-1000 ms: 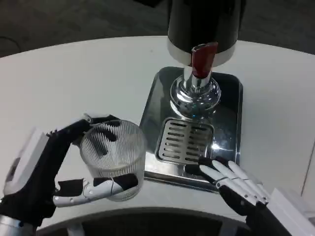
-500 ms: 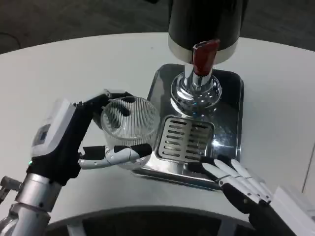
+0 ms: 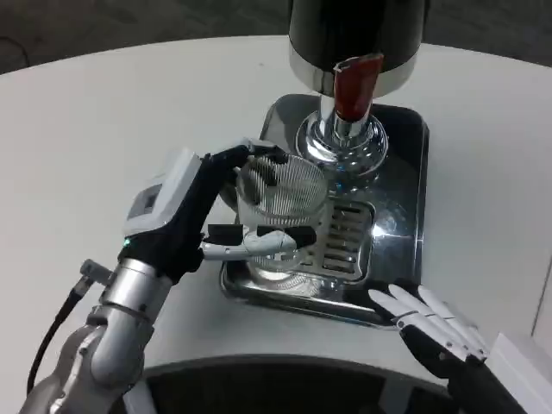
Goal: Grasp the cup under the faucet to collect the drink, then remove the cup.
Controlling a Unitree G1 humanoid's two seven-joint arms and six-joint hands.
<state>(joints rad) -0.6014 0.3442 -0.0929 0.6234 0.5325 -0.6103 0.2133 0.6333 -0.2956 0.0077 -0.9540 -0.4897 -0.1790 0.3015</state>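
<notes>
The left robot hand (image 3: 194, 220) grasps the ribbed glass cup (image 3: 280, 203) over the steel drip tray (image 3: 405, 172), at about seven o'clock from the faucet (image 3: 349, 86), so filling and removal remain, while the right robot hand (image 3: 435, 332) hovers open above the counter (image 3: 103, 129).

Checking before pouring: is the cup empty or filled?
Empty: the cup in the left hand shows only clear ribbed glass, no liquid.
</notes>
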